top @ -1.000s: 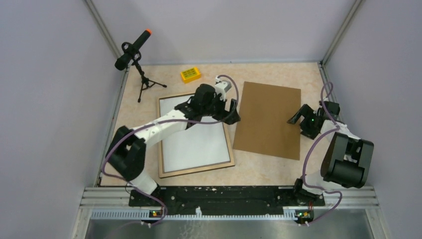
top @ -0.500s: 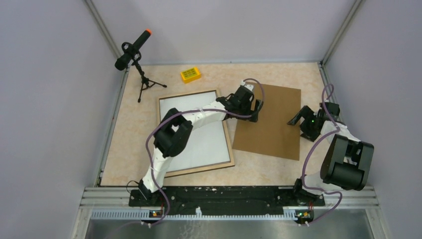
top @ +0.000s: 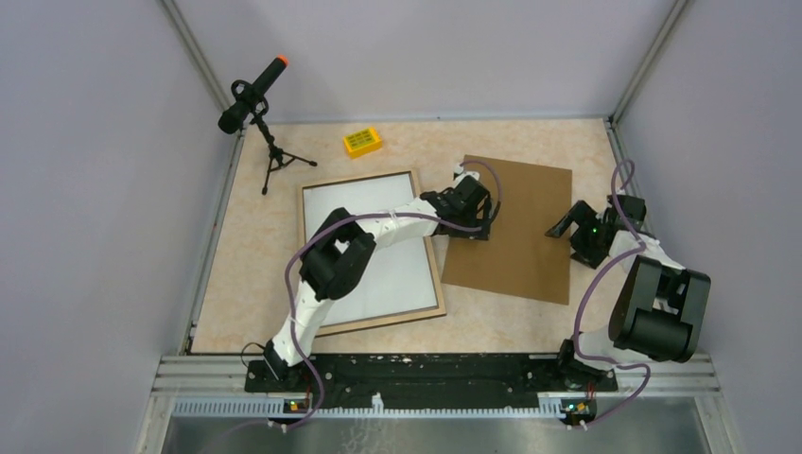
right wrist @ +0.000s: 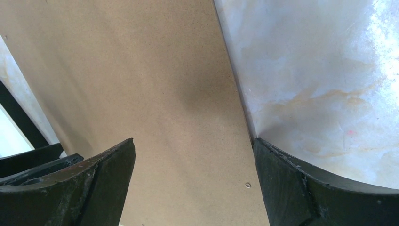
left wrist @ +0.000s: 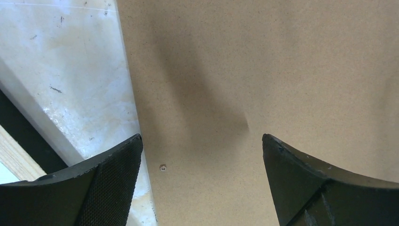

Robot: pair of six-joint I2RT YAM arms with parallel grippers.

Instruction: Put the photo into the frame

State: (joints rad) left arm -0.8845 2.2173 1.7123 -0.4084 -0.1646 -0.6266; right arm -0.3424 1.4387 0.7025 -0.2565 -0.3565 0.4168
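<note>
the photo (top: 333, 203) lies white back up inside the frame (top: 378, 323) on the left of the desk (top: 501, 322); it looks seated, though the top view is too coarse to be sure. the left claw (left wrist: 201, 137) stands wide open and empty over the left edge of the brown backing sheet (top: 520, 236). the right claw (right wrist: 195, 140), also open and empty, is over its right edge. next step, likely: pinch both edges and carry the sheet onto the frame.

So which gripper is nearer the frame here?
Left. The left gripper hangs over the brown board's left edge, just beside the frame's right rail. The right gripper is at the board's right edge, with the board between it and the frame.
</note>
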